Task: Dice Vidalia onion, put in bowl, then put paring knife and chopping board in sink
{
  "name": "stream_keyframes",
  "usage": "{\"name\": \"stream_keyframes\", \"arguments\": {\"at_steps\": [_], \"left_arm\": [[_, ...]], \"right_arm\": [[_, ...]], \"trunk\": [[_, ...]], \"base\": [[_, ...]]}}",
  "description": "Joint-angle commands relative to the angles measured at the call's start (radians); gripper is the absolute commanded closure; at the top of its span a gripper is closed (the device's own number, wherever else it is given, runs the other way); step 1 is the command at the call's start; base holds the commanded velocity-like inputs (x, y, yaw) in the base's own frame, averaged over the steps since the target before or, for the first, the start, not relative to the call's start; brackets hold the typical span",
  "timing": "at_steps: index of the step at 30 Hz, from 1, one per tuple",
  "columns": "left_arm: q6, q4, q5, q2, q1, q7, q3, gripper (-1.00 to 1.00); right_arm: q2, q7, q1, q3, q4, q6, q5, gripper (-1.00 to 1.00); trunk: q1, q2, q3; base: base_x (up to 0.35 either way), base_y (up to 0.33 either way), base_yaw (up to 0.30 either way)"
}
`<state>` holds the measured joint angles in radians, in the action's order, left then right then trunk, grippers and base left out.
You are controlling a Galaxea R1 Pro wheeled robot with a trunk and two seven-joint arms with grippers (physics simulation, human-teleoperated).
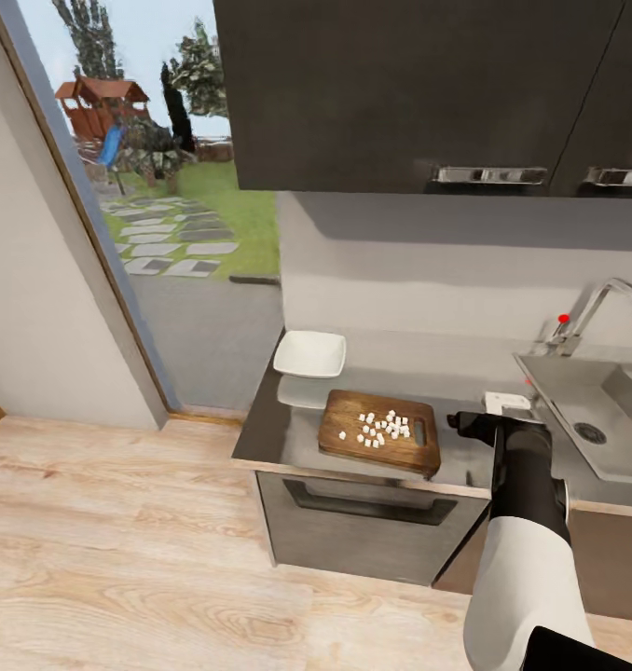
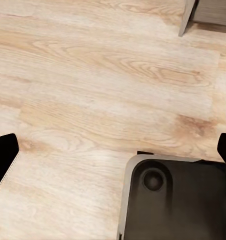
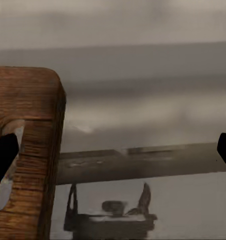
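The diced onion [image 1: 383,428] lies in a loose cluster on the chopping board [image 1: 379,433], which rests flat on the countertop [image 1: 288,438] just in front of the empty bowl [image 1: 309,354]. The right gripper [image 1: 473,421] is extended low over the countertop beside the board's slot-handle end, fingers [image 3: 3,155] spread wide and holding nothing. The left gripper [image 2: 113,155] faces the wooden floor [image 2: 93,75], fingers equally apart and empty.

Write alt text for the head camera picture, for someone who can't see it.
Diced onion lies on a chopping board on the grey countertop, an empty white bowl behind it. The robot's right arm reaches toward the board's handle end, beside the steel sink.
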<state>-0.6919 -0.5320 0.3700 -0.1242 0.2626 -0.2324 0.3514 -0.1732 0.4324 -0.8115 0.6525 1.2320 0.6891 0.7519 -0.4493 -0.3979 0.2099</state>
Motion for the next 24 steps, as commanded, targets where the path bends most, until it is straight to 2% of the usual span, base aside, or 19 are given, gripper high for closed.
{"name": "stream_keyframes", "arguments": {"at_steps": [1,6,24], "left_arm": [[-0.001,-0.002,0.004,-0.002,0.000,-0.008,0.008,-1.00],[-0.001,-0.002,0.004,-0.002,0.000,-0.008,0.008,-1.00],[-0.001,-0.001,0.004,-0.002,0.000,-0.008,0.008,-1.00]], "right_arm": [[-0.001,0.009,-0.002,0.003,0.002,0.001,0.010,-1.00],[-0.001,0.007,-0.001,0.004,0.001,0.001,0.010,-1.00],[-0.001,-0.020,-0.002,0.004,-0.010,0.004,0.010,-1.00]], "trunk": [[-0.001,-0.002,0.002],[-0.001,-0.002,0.002],[-0.001,-0.002,0.003]], "base": [[0.000,0.301,0.000],[0.000,0.173,0.000],[0.028,0.018,0.000]]}}
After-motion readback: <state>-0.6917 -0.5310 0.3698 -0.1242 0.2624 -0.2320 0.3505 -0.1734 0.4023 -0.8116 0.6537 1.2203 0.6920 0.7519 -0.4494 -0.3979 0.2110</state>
